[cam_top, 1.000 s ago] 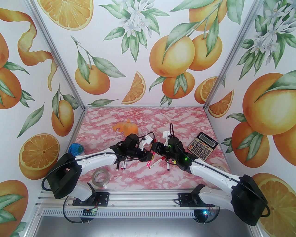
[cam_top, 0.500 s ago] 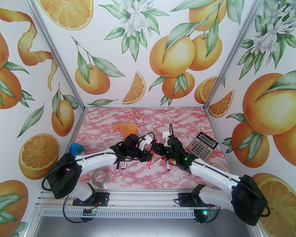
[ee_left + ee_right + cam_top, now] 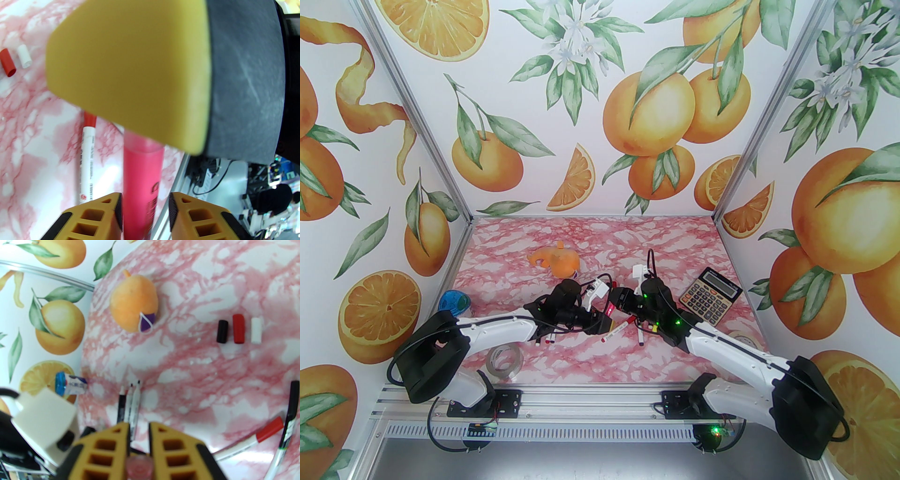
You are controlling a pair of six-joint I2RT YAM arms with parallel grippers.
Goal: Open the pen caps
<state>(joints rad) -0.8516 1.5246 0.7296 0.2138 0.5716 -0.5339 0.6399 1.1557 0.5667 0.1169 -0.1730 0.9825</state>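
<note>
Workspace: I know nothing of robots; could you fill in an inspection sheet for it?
Surface: pink marbled table.
Job's things: pink pen between both arms; black, red, white loose caps; three pens with bare tips.
Clutter: plush orange, calculator, tape roll.
Grippers: right fingers shut on pink pen's end; left fingers flank its barrel, grip unclear.
Cables: black cables loop over wrists.
Surroundings: orange-print walls.

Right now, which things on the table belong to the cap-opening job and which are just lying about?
Job: pink pen; black cap; red cap; white cap; red-capped pen; three pens side by side.
Lying about: orange plush toy; calculator; tape roll; blue object.
</note>
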